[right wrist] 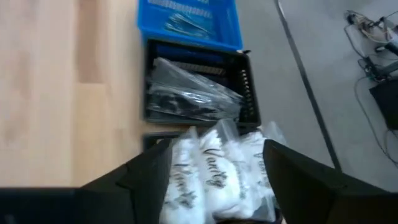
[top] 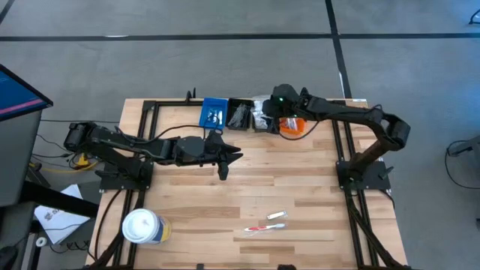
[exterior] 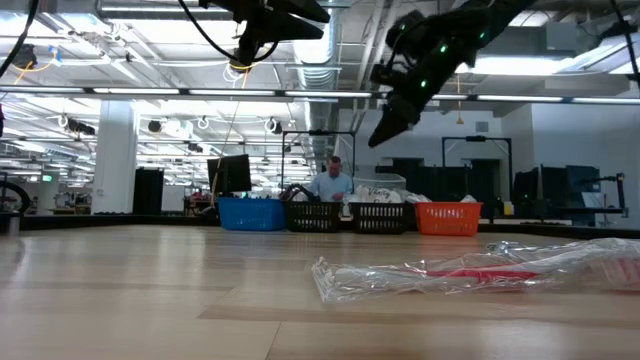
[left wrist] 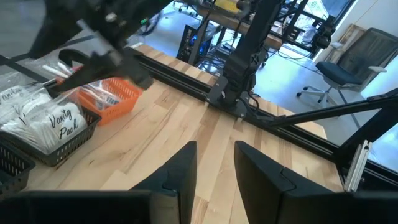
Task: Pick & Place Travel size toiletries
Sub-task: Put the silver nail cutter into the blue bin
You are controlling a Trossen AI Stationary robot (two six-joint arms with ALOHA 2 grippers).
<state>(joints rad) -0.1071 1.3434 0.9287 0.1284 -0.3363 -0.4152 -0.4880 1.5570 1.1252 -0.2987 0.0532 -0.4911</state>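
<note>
Near the counter's [top: 300,187] front edge, right of the middle, lie a wrapped toothbrush and a shorter white packaged item, with the white tub [top: 141,226] at the front left corner. Farther back, the left claw [top: 225,156] hangs empty over mid-counter with its fingers slightly apart. At the back edge the right claw [top: 279,101], spread wide and holding nothing, hovers over the black bin of vanity packs [right wrist: 211,171], between the black bin of combs [right wrist: 193,90] and the orange bin [top: 292,126]. Coming back for the slippery wrappers, a claw could pinch only film and drop one.
</note>
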